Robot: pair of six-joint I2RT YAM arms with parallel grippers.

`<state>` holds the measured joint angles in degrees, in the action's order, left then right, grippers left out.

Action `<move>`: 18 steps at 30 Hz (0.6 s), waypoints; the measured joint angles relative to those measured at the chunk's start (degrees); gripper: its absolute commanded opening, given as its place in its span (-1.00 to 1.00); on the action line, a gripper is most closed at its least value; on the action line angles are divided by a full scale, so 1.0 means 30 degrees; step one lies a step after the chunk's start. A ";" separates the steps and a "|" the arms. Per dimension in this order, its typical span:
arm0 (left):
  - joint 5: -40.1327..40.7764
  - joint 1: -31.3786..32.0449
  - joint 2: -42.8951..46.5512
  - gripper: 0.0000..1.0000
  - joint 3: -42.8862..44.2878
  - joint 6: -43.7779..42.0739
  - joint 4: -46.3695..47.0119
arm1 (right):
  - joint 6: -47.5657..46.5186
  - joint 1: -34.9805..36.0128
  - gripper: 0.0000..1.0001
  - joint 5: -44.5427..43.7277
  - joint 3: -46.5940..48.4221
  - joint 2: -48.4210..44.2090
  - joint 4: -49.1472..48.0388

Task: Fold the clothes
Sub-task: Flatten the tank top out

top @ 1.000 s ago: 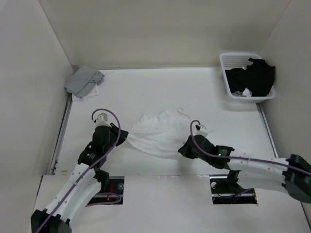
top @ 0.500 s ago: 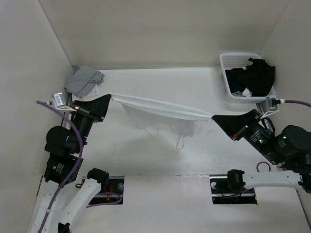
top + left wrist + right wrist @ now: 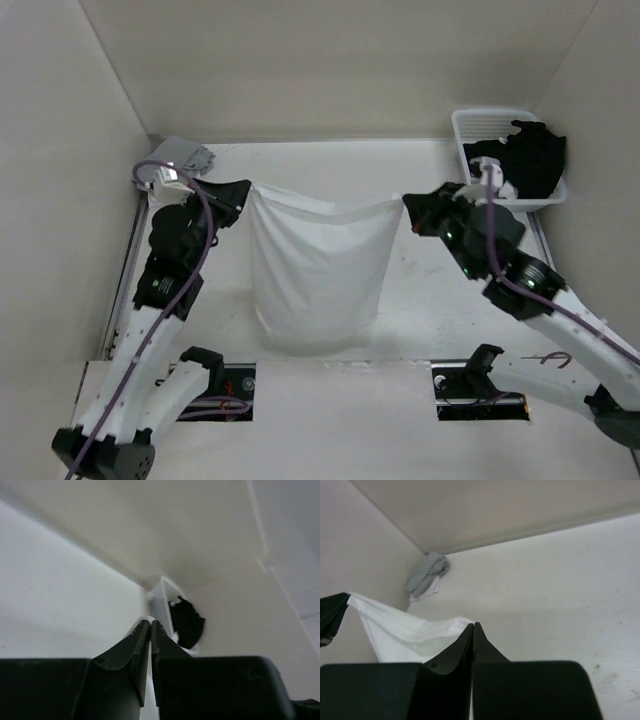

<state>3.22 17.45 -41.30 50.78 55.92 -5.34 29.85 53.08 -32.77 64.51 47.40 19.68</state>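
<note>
Left tool (image 3: pixel 247 189) and right tool (image 3: pixel 406 204) hold white garment (image 3: pixel 315 270) hanging between them

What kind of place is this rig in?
Probably a lab test cell for laundry folding: white table boxed in by plain walls, a white garment held up between the left tool and right tool, a white basket holding a black garment.

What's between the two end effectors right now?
The white garment, held by its top corners: the left end effector grips one, the right end effector the other, and the cloth hangs between them. The top external view shows it.
</note>
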 measured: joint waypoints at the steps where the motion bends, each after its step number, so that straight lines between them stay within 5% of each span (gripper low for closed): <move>1: -0.0066 -0.0379 -0.0940 -0.93 -0.0197 0.0226 0.0073 | 0.0153 -0.1647 -0.99 0.1472 -0.0160 0.1049 -0.0583; 5: -0.0452 -0.2295 -0.5515 -0.94 0.0219 0.1158 0.1450 | 0.0656 -0.5974 -1.00 0.6229 0.0605 0.6054 -0.2229; 11: -0.1945 -0.4393 -1.2910 -0.95 0.6339 0.2390 0.3075 | 0.0860 -0.9384 -1.00 1.0309 0.8480 1.3318 -0.1872; 18: -0.3067 -0.5209 -1.2983 -0.94 0.8539 0.2492 0.4539 | 0.0743 -1.0025 -0.99 1.1839 1.2415 1.2990 -0.2171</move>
<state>-5.98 1.83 -80.25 76.40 63.40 8.27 32.08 23.00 2.74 101.75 86.37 13.17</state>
